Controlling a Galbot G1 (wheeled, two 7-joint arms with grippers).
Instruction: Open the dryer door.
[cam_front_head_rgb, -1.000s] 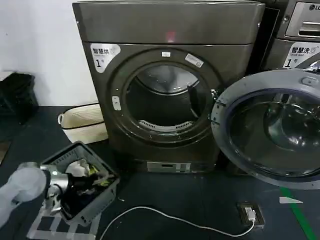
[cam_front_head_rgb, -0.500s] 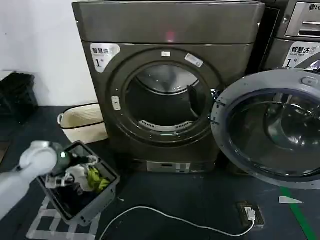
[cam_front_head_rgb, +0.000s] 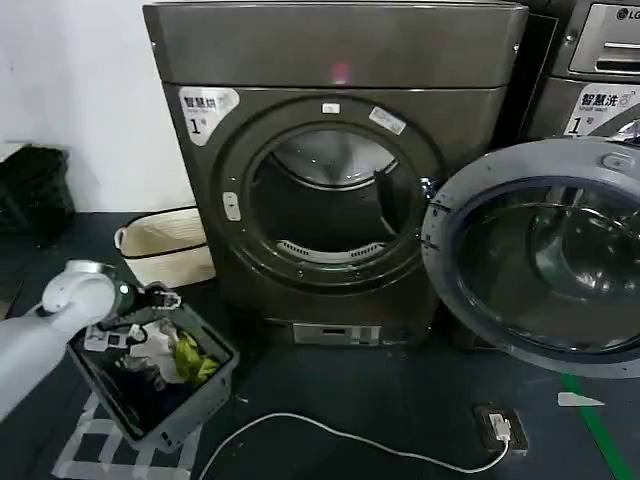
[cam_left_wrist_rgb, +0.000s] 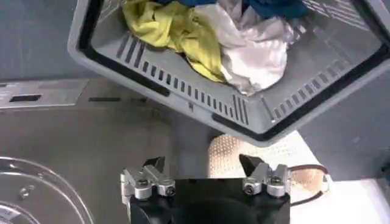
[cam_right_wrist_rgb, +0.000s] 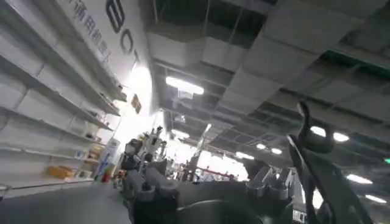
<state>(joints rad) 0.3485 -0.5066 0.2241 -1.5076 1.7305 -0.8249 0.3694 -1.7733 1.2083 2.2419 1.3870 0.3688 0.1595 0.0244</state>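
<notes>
The round chrome-ringed dryer door (cam_front_head_rgb: 545, 260) hangs wide open, drum mouth unobstructed, while the empty, spread-fingered left gripper (cam_left_wrist_rgb: 201, 165) has risen above the grey slatted laundry basket (cam_front_head_rgb: 205, 395).

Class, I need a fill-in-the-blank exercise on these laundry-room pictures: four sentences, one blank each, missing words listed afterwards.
1. The dryer door stands swung ____.
2. The left gripper, with its fingers apart, hovers above the grey laundry ____.
3. The garment beside the white cloth in the basket is ____.
4. A white ____ lies on the floor before the dryer.

Missing words: open; basket; yellow; cable
</notes>
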